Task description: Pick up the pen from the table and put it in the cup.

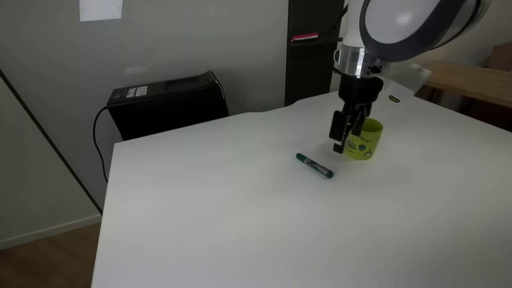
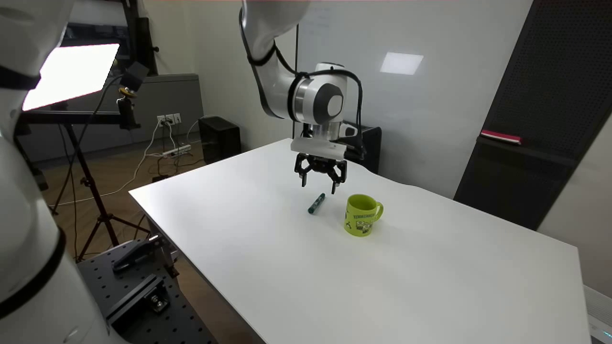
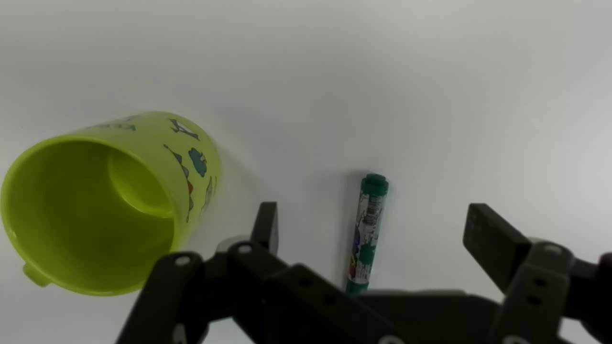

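- I am looking across a broad, plain white, flat desk [image 1: 224, 216], its far edge bending in a slight wave.
- A short, slim, dark green pen [image 1: 315, 165] with a printed label is lying flat on the desk.
- A squat, yellow-green cup [image 2: 361, 217] with a side handle and printed drawings is standing upright near the pen, apart from it.
- I am holding my black tool [image 2: 319, 186] above the desk with its jaws spread well apart; in the wrist view the pen is showing between them, lower down on the surface.
- My white, jointed arm [image 2: 287, 91] is hanging over the desk.
- A smooth, pale grey wall [image 1: 200, 48] is standing behind the desk, and a bright patch [image 2: 401, 63] is showing on it in both exterior views.
- A black box [image 1: 172, 106] with white labels is standing between that wall and the desk.
- A tall black panel [image 2: 540, 95] is rising beside the wall, and a small red-and-white object [image 2: 500, 137] is resting on its ledge.
- In an exterior view a glowing white rectangular panel [image 2: 71, 76] is shining above a black tripod [image 2: 104, 218].
- A dark, perforated plate [image 2: 167, 329] is sitting just beside the desk.
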Controlling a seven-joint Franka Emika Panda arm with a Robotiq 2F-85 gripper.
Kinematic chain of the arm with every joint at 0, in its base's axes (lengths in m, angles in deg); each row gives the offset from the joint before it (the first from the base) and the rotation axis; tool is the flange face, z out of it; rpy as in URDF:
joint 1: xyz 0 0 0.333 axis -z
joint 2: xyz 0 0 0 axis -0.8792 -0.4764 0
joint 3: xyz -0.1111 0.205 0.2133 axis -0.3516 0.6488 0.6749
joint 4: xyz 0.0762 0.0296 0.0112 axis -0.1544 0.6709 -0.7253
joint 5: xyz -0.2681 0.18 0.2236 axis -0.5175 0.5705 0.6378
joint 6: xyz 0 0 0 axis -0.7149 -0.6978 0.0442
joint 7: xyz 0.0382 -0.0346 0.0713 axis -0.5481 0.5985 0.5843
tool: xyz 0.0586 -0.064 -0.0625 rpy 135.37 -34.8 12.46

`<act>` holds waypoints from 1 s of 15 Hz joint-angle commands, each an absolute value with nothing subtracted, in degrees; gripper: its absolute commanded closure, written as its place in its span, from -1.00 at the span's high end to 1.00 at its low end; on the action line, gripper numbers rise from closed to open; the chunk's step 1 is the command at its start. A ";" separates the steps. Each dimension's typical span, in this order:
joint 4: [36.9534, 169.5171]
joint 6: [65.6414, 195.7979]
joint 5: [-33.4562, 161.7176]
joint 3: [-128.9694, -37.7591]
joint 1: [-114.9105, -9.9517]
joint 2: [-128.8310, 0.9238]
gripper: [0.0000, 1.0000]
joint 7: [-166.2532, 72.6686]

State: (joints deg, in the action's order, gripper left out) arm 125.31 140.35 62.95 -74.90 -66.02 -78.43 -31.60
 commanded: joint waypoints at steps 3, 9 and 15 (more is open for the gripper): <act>124.12 139.69 62.60 -74.41 -66.02 -79.68 1.00 -32.16; 124.22 139.71 62.60 -74.41 -65.96 -79.66 1.00 -32.09; 123.44 139.46 62.63 -74.43 -65.94 -80.60 1.00 -32.01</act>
State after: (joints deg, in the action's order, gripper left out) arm 124.39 139.87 62.83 -74.68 -66.22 -79.64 -31.85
